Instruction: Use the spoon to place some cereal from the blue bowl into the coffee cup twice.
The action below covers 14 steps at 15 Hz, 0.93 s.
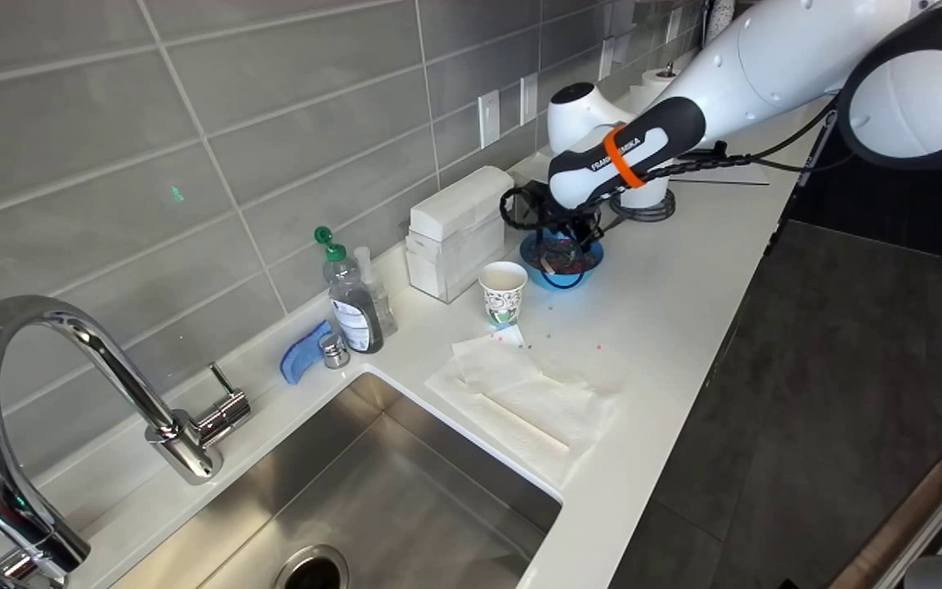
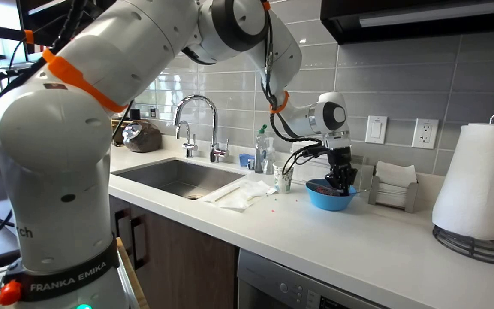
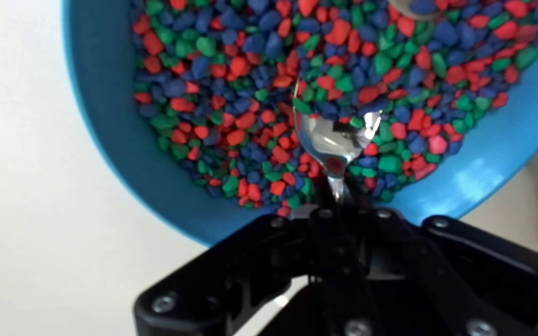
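Spoon [image 3: 320, 137]: silver, handle clamped in pincer [image 3: 341, 207], head beyond it, part-buried in cereal [image 3: 236, 135] (red, green, blue bits). Blue bowl [image 2: 326, 202]: upright, beneath pincer. Coffee cup [image 1: 502, 293]: white, patterned, upright, near pincer.

Metal spoon [image 3: 327, 140] in a blue bowl [image 3: 103, 84] of cereal [image 3: 231, 126]

At the bottom, a black gripper [image 3: 339, 211] pinches the spoon's handle. Red, green and blue cereal covers the front of the scoop; bare, shiny metal shows nearer the handle. A pale rounded object [image 3: 407, 9] is partly cropped at the top. White surface [image 3: 26, 186] at left.
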Each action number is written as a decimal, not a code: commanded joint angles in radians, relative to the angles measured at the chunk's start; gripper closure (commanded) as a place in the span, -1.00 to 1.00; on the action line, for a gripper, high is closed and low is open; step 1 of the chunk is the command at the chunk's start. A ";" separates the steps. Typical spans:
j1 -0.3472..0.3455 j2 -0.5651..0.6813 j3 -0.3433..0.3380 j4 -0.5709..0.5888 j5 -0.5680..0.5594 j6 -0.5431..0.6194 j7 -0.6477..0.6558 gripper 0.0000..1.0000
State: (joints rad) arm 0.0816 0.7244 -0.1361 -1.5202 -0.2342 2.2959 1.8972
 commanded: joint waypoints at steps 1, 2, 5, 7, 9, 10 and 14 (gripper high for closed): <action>-0.012 -0.023 0.006 -0.029 0.063 0.039 -0.043 0.95; -0.013 -0.024 0.006 -0.030 0.073 0.040 -0.052 0.95; -0.014 -0.031 0.006 -0.033 0.094 0.046 -0.072 0.95; -0.016 -0.035 0.007 -0.033 0.108 0.047 -0.088 0.95; -0.017 -0.040 0.008 -0.033 0.120 0.040 -0.102 0.95; -0.019 -0.044 0.008 -0.034 0.126 0.039 -0.111 0.95; -0.023 -0.055 0.007 -0.037 0.144 0.029 -0.138 0.95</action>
State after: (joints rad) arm 0.0694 0.6985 -0.1359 -1.5222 -0.1286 2.3104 1.7976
